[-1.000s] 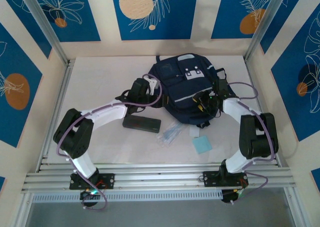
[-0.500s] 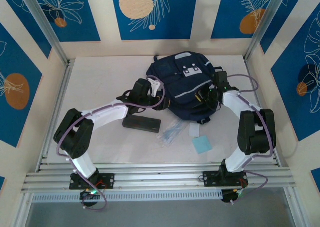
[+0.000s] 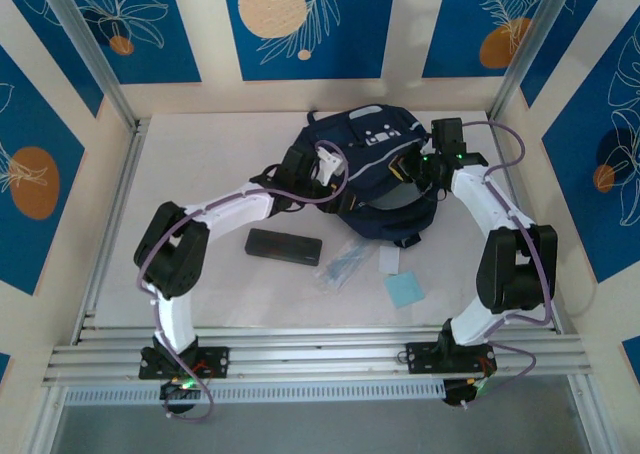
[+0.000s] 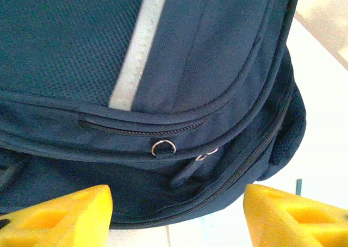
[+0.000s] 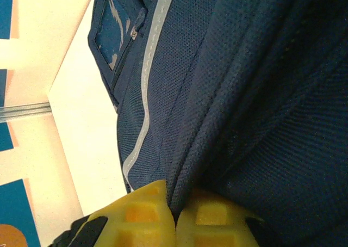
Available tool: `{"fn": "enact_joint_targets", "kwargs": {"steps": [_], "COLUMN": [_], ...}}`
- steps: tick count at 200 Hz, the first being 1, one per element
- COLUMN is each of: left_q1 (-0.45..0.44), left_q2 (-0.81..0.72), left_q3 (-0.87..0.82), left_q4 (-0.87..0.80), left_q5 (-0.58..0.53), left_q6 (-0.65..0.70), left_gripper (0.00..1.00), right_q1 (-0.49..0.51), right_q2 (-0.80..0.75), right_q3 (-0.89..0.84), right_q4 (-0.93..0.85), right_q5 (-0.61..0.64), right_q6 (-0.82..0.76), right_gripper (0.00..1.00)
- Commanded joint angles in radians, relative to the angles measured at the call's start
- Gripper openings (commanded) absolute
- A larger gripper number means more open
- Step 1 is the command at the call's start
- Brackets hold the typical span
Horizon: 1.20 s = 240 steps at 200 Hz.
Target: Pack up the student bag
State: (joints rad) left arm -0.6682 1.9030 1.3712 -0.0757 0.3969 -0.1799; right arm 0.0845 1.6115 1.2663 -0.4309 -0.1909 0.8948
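Sagging softly, the bag (image 3: 375, 169) will likely fold; right jaws pinch its fabric, left jaws spread before the zip ring (image 4: 163, 147), a surer hold.

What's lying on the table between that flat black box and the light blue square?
In the top view, a clear plastic packet and a small pale card lie between the black box and the blue square.

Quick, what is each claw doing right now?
Left gripper: open, holding nothing, facing the student bag.
Right gripper: closed, pinching a fold of the student bag.
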Motion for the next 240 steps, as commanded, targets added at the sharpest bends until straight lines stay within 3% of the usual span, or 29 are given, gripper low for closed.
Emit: {"fn": "enact_joint_targets", "kwargs": {"steps": [1,75,155,194,211,240], "left_q1": [-0.017,-0.036,-0.028,-0.028,-0.033,-0.037], "left_q2": [0.048,0.145,0.16,0.215,0.232,0.225], "left_q3": [0.041,0.069,0.116,0.172,0.188,0.175], "left_q4": [-0.051,0.049,0.114,0.114,0.116,0.109], "left_q5": [0.077,0.129,-0.031,0.026,0.071,0.098], "left_q6": [0.015,-0.04,-0.041,-0.071,-0.082,-0.078], "left_gripper": [0.65,0.64,0.65,0.63,0.53,0.18], "right_q1": [0.0,0.004,-0.009,-0.009,-0.009,-0.012], "right_q2": [0.007,0.007,-0.027,-0.024,-0.022,-0.019], "right_q3": [0.077,0.078,0.049,0.053,0.053,0.048], "right_q4": [0.054,0.072,0.09,0.098,0.1,0.101], "right_q5": [-0.07,-0.095,-0.13,-0.148,-0.147,-0.14], "right_q6": [-0.005,0.004,0.005,0.009,0.01,0.007], "right_gripper": [0.0,0.0,0.0,0.0,0.0,0.0]}}
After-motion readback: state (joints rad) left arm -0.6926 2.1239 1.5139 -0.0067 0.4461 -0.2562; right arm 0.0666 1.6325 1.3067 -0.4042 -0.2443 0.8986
